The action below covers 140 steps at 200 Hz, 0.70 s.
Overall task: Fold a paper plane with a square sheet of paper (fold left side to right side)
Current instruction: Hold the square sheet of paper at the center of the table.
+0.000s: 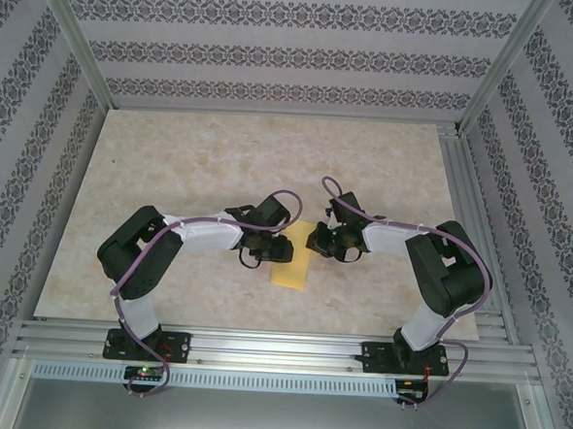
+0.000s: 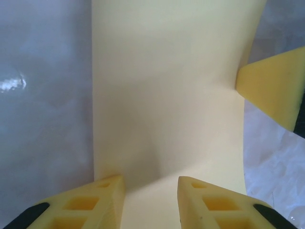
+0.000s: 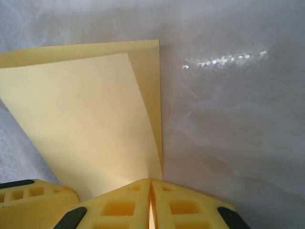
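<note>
My left gripper narrowly parted over the square sheet of paper, lying centre-front on the table, my right gripper pinched shut on its lifted edge, open room beyond and either side.

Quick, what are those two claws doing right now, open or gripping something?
Left gripper: open, jaws apart over the paper.
Right gripper: shut, pinching the paper's side edge.
</note>
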{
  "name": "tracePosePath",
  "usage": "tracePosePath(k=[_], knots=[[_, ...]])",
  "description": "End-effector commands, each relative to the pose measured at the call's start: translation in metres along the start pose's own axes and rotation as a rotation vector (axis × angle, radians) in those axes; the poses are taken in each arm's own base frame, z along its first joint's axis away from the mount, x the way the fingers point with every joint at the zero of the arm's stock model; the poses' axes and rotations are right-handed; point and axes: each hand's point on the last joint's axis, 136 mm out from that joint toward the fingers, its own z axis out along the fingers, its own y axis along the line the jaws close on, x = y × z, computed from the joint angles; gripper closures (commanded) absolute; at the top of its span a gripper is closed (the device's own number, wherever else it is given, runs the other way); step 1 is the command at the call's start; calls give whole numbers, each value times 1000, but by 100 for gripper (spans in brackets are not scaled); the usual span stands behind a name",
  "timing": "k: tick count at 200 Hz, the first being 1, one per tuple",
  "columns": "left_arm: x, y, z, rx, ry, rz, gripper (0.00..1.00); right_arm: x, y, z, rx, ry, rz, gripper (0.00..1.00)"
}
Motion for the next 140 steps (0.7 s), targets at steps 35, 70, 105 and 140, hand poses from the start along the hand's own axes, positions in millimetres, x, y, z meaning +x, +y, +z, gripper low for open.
tracePosePath(k=[35,70,105,140], knots=[[8,17,11,-23,14,1,64,2,-3,1,10,-2,-18,89],[10,19,12,-27,23,6,64,-14,35,-23,-103,-45,-52,88],[10,18,12,-27,25,8,65,-29,53,-29,-174,-73,-54,88],[10,18,12,-27,24,8,65,-38,73,-16,-245,-62,-46,88]])
